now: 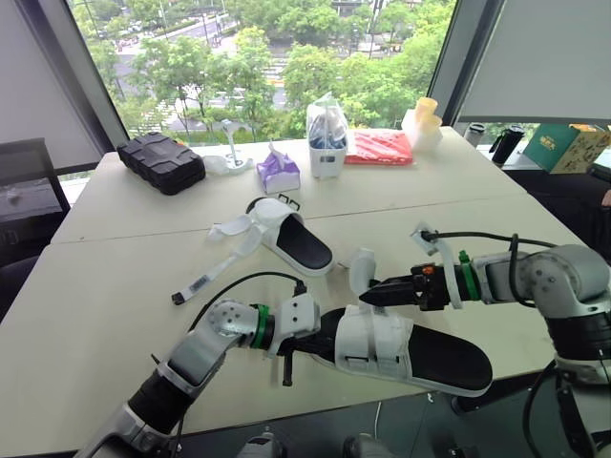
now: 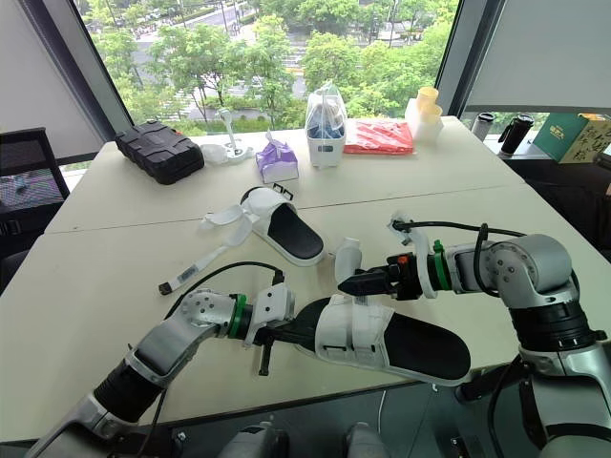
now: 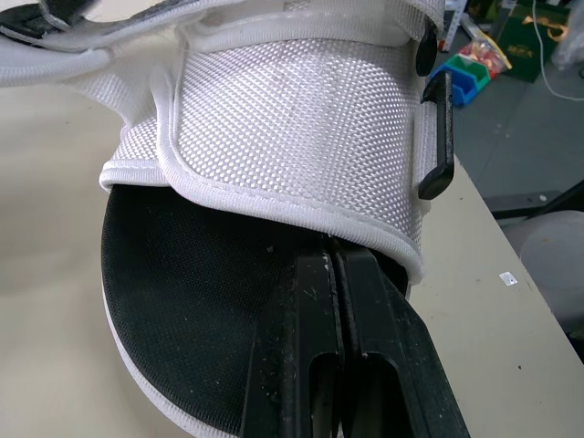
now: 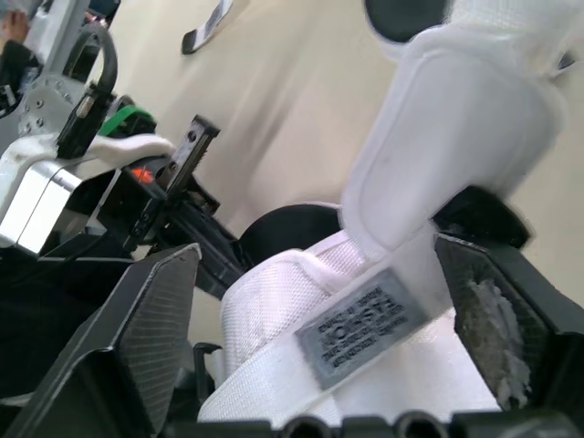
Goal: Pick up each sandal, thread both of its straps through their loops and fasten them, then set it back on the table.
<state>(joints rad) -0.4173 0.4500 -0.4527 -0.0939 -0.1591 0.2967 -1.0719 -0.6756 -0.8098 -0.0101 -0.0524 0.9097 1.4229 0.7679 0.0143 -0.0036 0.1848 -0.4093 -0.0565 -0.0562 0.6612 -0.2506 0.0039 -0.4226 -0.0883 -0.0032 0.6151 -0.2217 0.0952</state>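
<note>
A white-strapped sandal (image 1: 420, 358) with a black footbed hangs over the table's front edge, its toe toward my left arm. My left gripper (image 3: 333, 260) is shut, its fingers lying on the footbed and tucked under the wide front strap (image 3: 292, 128). One free strap (image 1: 361, 269) stands up from the sandal. My right gripper (image 1: 368, 296) is open at its base, and in the right wrist view this strap (image 4: 456, 155) rises between the spread fingers. A second sandal (image 1: 294, 239) lies mid-table with its straps (image 1: 237, 229) spread loose.
A loose strap of the second sandal stretches out to its left. Along the back stand a black case (image 1: 160, 162), a purple pack (image 1: 279, 172), a white holder (image 1: 326, 143), a red packet (image 1: 379, 148) and yellow cups (image 1: 425, 119). The table edge (image 1: 286, 405) is close.
</note>
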